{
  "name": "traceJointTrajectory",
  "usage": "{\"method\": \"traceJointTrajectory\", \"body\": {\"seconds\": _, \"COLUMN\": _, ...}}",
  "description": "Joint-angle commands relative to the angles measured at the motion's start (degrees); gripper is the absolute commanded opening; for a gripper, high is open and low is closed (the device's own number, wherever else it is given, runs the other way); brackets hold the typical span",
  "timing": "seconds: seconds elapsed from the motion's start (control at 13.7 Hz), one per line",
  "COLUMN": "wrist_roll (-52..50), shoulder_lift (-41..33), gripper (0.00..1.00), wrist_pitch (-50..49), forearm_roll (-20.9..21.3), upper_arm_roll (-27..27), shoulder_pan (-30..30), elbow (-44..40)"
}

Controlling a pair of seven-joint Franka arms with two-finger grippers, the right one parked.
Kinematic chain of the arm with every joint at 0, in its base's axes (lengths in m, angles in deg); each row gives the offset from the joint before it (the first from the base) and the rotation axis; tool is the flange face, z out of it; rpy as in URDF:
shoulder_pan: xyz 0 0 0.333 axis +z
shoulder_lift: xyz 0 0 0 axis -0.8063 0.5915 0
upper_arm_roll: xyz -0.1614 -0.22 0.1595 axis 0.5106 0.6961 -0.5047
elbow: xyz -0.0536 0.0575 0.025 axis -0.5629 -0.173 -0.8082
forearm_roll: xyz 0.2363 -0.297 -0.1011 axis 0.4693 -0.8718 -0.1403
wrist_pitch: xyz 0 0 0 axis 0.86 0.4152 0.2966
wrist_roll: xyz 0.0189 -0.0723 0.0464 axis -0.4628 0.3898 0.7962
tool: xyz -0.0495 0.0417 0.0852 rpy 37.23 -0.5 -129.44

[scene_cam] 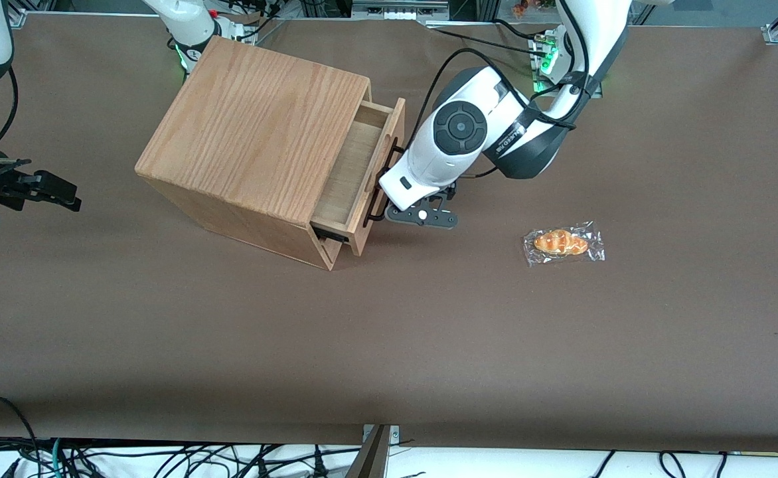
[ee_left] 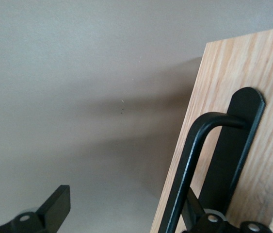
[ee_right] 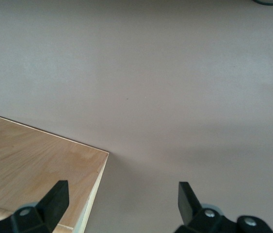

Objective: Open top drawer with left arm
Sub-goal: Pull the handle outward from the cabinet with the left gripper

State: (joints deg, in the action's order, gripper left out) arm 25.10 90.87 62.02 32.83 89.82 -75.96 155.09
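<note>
White jointed left arm (scene_cam: 488, 126): glossy shell, dark round joint cap, black elbow band, thin black cables looped along it. Black two-finger gripper (scene_cam: 389, 192) at drawer handle, screw-studded bracket beneath boxy wrist.

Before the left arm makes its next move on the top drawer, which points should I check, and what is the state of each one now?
1. Top drawer pulled out of the cabinet: ok, partly open, its plywood floor shows.
2. End effector at the handle: ok, it sits right in front of the drawer front, at the bar.
3. Hold on the handle: none; the wrist view shows one finger clear of the bar, the other is beside it.
4. Room to pull further: ok, the table in front of the drawer is bare.
5. Wrapped bread: ok, it lies apart, toward the working arm's end.
</note>
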Motion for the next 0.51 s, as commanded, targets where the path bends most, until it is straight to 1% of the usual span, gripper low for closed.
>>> {"method": "traceJointTrajectory", "body": {"seconds": 0.0, "wrist_roll": 1.1, "shoulder_lift": -0.7, "gripper": 1.0, "wrist_pitch": -0.8, "forearm_roll": 0.4, "upper_arm_roll": 0.0, "shoulder_pan": 0.6, "elbow": 0.6}}
{"method": "traceJointTrajectory", "body": {"seconds": 0.44, "wrist_roll": 2.5, "shoulder_lift": -1.8, "gripper": 1.0, "wrist_pitch": -2.5, "forearm_roll": 0.5, "upper_arm_roll": -0.2, "shoulder_pan": 1.7, "elbow": 0.6}}
